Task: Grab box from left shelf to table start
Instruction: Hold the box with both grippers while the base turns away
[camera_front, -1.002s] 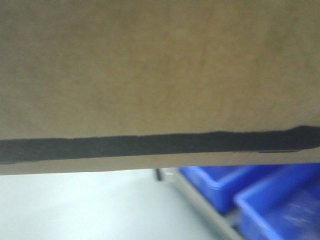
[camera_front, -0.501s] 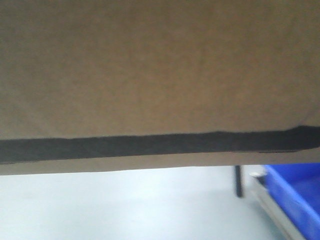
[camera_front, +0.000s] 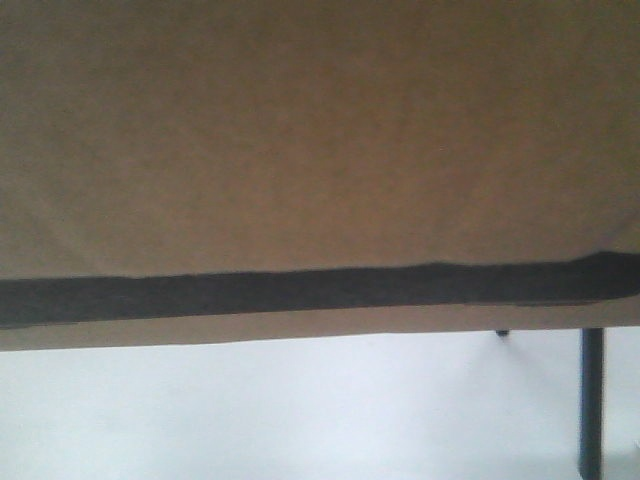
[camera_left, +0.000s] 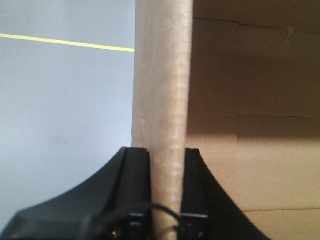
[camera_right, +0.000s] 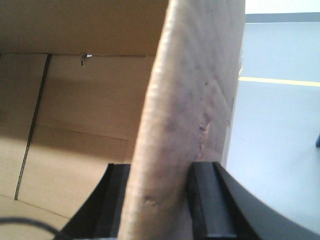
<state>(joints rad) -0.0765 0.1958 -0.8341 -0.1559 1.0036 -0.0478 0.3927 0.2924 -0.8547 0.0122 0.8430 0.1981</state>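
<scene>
The brown cardboard box (camera_front: 320, 130) fills most of the front view, very close, with a black printed band along its lower part. My left gripper (camera_left: 166, 152) is shut on the box's upright cardboard wall (camera_left: 162, 75), one black finger on each side; the box's inside (camera_left: 250, 125) lies to its right. My right gripper (camera_right: 165, 170) is shut on the opposite cardboard wall (camera_right: 195, 90), with the box's inside (camera_right: 75, 100) to its left. The left shelf with its blue bins is out of view.
Pale grey floor (camera_front: 250, 410) shows under the box. A dark upright leg (camera_front: 591, 400) stands at the lower right of the front view. Yellow floor lines run across the left wrist view (camera_left: 65, 42) and the right wrist view (camera_right: 280, 80).
The blue bins and steel rail have slid out of the front view to the right; only floor and a dark leg remain. The box stays fixed against the camera.
</scene>
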